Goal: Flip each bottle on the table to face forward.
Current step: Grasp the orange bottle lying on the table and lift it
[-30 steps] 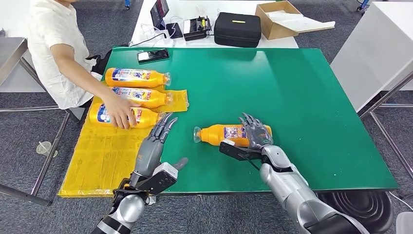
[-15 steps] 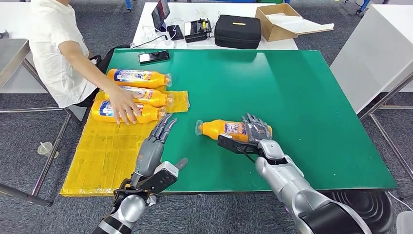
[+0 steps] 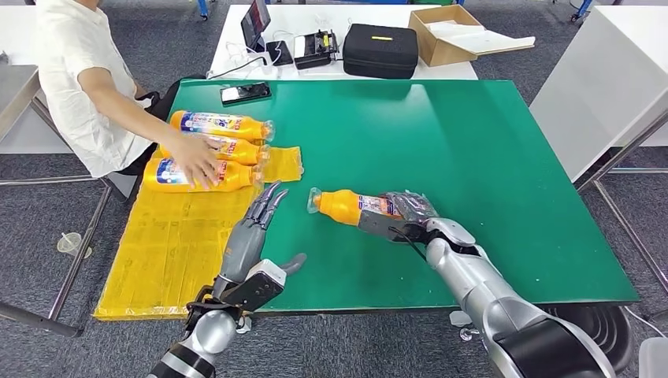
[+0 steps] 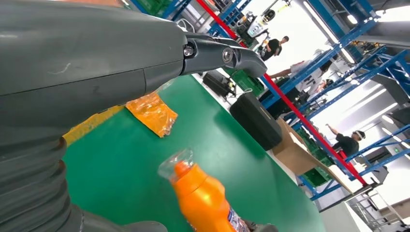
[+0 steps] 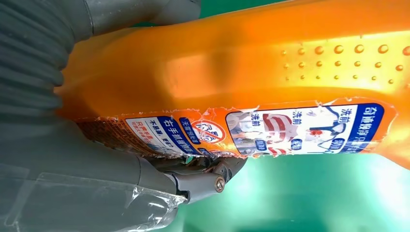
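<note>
An orange bottle (image 3: 350, 206) with a clear cap lies near the middle front of the green table (image 3: 473, 142), cap toward the left. My right hand (image 3: 410, 214) grips its base end, fingers wrapped over the label. In the right wrist view the bottle (image 5: 270, 72) and its small printed label (image 5: 270, 128) sit close against my fingers (image 5: 193, 181). My left hand (image 3: 254, 228) hovers open over the table's front left, fingers straight and pointing away. The left wrist view shows the bottle's capped end (image 4: 200, 193). Three more orange bottles (image 3: 213, 150) lie on the yellow sheet (image 3: 169, 252).
A person at the left has a hand (image 3: 197, 161) on the bottles on the yellow sheet. A phone (image 3: 245, 93) lies at the table's far left corner. Behind, a white table carries a black case (image 3: 382, 50) and a cardboard box (image 3: 449, 31).
My right hand has closed around the bottle and turned it, with the cap end shifted a little left and up. The person's hand moved slightly on the bottles. My left hand stayed put.
</note>
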Motion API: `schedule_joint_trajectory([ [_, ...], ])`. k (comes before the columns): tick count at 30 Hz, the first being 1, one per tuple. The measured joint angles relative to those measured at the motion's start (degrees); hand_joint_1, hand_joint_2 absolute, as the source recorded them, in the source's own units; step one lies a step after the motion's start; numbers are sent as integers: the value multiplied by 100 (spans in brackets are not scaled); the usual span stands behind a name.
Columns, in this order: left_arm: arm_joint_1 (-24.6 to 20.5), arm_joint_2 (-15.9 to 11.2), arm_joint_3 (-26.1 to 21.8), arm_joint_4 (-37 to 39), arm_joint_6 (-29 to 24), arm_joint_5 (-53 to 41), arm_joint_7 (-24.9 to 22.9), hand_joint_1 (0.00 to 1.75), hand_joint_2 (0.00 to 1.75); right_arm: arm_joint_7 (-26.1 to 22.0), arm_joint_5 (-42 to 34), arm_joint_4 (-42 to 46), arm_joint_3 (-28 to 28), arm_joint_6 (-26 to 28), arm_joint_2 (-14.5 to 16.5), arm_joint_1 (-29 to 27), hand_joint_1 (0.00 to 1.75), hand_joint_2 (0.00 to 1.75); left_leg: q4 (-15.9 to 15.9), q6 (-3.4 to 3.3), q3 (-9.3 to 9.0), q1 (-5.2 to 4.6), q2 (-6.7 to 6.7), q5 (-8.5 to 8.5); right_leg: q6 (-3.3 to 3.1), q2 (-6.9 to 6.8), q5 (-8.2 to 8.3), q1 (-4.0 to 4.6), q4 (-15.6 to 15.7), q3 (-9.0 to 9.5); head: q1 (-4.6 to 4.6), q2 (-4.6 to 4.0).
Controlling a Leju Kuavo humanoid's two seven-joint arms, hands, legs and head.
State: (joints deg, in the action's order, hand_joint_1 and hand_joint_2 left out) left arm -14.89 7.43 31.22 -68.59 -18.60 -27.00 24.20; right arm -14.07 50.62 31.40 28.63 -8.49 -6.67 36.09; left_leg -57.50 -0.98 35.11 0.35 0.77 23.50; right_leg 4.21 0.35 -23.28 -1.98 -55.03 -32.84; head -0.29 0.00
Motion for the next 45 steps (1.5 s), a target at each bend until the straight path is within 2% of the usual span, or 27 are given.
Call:
schedule_joint_trajectory([
  [6, -35, 0, 14, 71, 7, 40, 24, 0, 175, -156, -201, 54, -22, -64, -56, -43, 175, 175, 0, 1, -10, 6, -15, -2, -5, 1, 3, 7, 0, 6, 1, 0],
  [10, -23, 2, 21, 74, 188, 408, 87, 0, 175, -682, -1136, 352, -62, -204, -145, -273, 175, 175, 0, 1, -10, 10, -16, -1, -5, 3, 3, 7, 0, 10, 0, 0],
  [14, 63, 69, -4, 58, 691, 1343, 113, 0, 175, -1208, -2081, 875, -156, -320, -169, -698, 175, 175, 0, 1, -1, 10, -14, -1, -5, 2, 3, 7, 0, 6, -1, 0],
  [19, 468, 351, -71, -59, 1557, 3480, -133, 0, 175, -1594, -2958, 2189, -263, -208, -101, -1655, 175, 175, 1, 2, 45, 10, 14, -1, -3, -2, 0, 8, -2, -23, -2, 0],
  [22, 677, 419, -68, -131, 1728, 4319, -148, 0, 175, -1732, -3222, 2853, -266, 14, 39, -2065, 175, 175, 1, 2, 65, 11, 13, -2, -3, -2, 0, 8, -3, -44, -2, 0],
  [25, 842, 426, -74, -365, 1770, 4742, 20, 0, 175, -1818, -3492, 3473, -288, 297, 191, -2381, 175, 175, 1, 2, 74, 12, 14, -2, -4, -4, -2, 8, -3, -53, -2, 0],
  [33, 1112, 393, -27, -1006, 1758, 4845, 238, 0, 175, -1852, -3726, 4390, -321, 472, 361, -2843, 175, 175, 2, 2, 87, 10, 14, -1, -4, -4, -2, 6, -2, -65, -2, 0],
  [40, 1169, 380, 48, -1346, 1877, 5247, 193, 0, 175, -1898, -3583, 4510, -281, 557, 446, -2921, 175, 175, 2, 2, 87, 12, 14, -3, -4, -4, -1, 7, -3, -66, -1, 0],
  [45, 1124, 372, 194, -1510, 1956, 5393, 170, 0, 175, -1901, -3539, 4330, -75, 421, 553, -2884, 175, 175, 2, 3, 88, 12, 14, -2, -4, -4, -2, 7, -3, -67, -1, 0],
])
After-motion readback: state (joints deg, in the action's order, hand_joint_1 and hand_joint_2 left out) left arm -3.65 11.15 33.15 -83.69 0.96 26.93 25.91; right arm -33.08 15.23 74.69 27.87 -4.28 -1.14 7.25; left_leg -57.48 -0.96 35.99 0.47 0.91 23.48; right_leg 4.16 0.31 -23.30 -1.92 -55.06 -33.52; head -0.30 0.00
